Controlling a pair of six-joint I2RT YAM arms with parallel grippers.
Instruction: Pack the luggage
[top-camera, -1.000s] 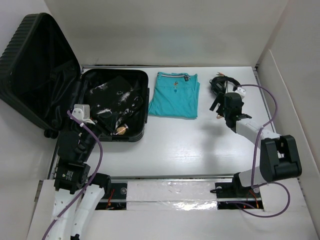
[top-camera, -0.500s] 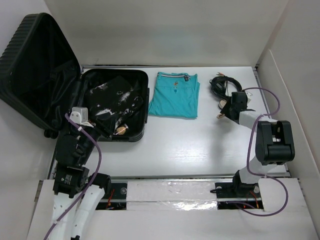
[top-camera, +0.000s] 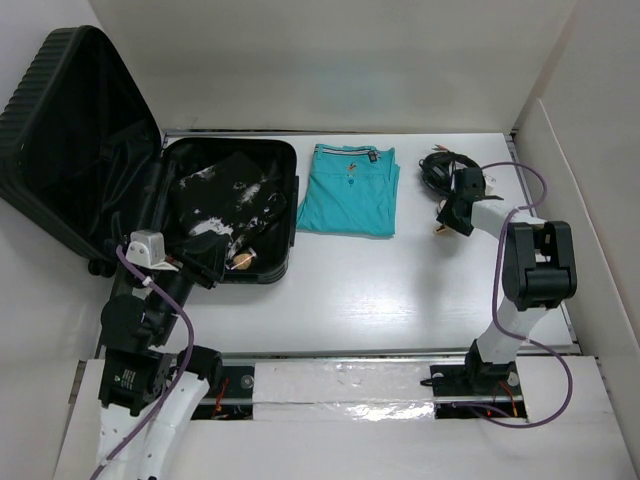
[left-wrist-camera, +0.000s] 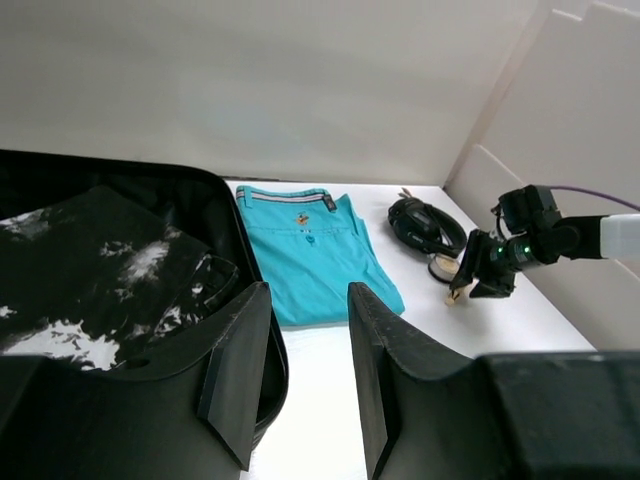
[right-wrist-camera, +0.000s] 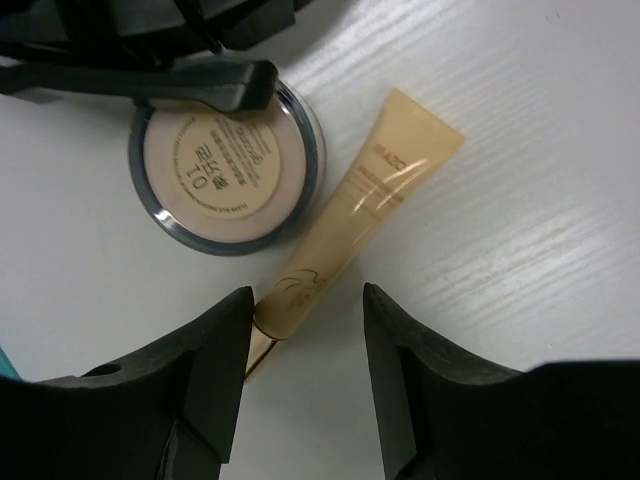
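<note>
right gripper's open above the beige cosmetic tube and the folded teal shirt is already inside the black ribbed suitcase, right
No. The folded teal shirt lies on the white table beside the black ribbed suitcase, per the top external view. The right gripper is open above the beige cosmetic tube.

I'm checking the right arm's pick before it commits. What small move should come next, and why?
Probably lower the right gripper straight down and close on the beige tube. Its open fingers straddle the tube's narrow cap end, nothing is gripped yet, and the round compact lies close beside it, so a straight descent should avoid nudging that.
</note>
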